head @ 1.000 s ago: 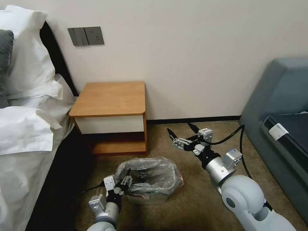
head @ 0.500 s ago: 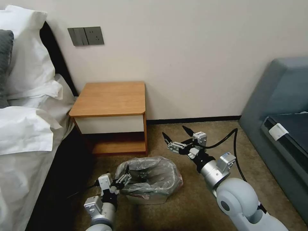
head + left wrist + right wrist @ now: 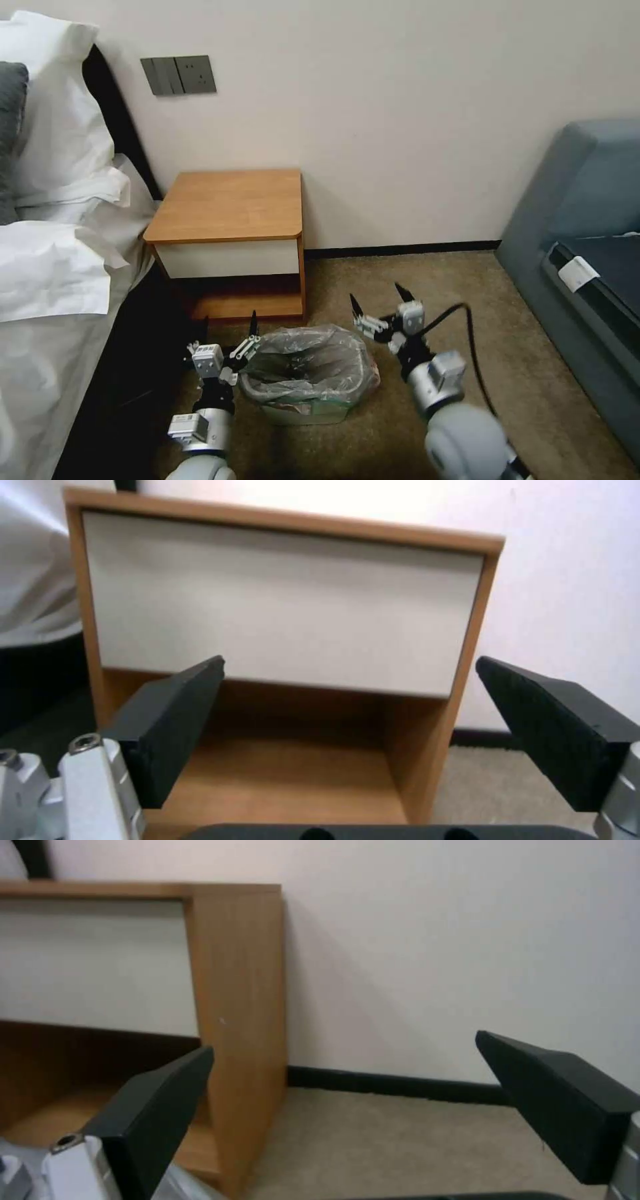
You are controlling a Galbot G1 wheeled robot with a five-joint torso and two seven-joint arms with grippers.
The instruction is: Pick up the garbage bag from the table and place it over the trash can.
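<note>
The garbage bag (image 3: 313, 363), grey crinkly plastic with a pinkish rim, lies spread over the mouth of the cream trash can (image 3: 303, 415) on the carpet in front of the table (image 3: 227, 203). My left gripper (image 3: 230, 328) stands open just left of the bag with nothing between its fingers. My right gripper (image 3: 377, 300) is open just right of the bag, also holding nothing. The left wrist view looks between the open left gripper (image 3: 350, 665) at the table's white drawer front (image 3: 280, 605). The right wrist view looks past the open right gripper (image 3: 345, 1045) at the table's side panel (image 3: 237, 990).
A bed with white linen (image 3: 53, 267) runs along the left. A grey-blue sofa (image 3: 587, 220) stands at the right. The wall (image 3: 400, 120) with a dark skirting closes the back. Open carpet (image 3: 413, 267) lies between the table and the sofa.
The left gripper has come off the bag's near-left rim and moved left and farther away, open. The right arm has mainly moved down, staying just right of the bin.
</note>
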